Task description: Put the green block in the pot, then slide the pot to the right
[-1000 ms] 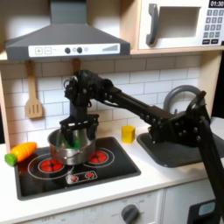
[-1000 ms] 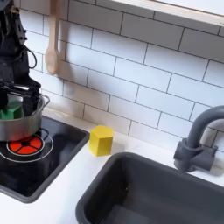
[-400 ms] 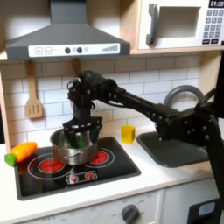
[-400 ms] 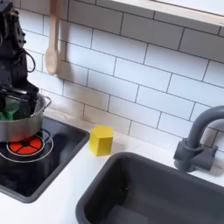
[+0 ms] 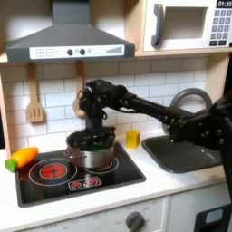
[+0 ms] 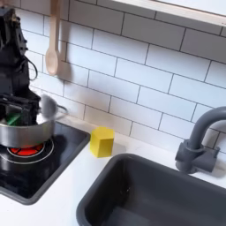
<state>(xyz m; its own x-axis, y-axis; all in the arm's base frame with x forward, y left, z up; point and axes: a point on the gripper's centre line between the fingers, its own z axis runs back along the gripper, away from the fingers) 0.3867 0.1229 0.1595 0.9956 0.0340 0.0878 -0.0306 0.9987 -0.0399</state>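
End effector (image 5: pixel 91 138) reaches down into the pot (image 5: pixel 94 157) at its far rim; it is open. Pot sits on the black stovetop (image 5: pixel 54 186), over the right burner in the first exterior view. Green block (image 6: pixel 14 117) lies inside the pot, seen in the second exterior view. First exterior view adds the carrot (image 5: pixel 20 158) at the stove's left; both exterior views show the yellow block (image 6: pixel 102 141) on the bench beside the sink (image 6: pixel 150 190).
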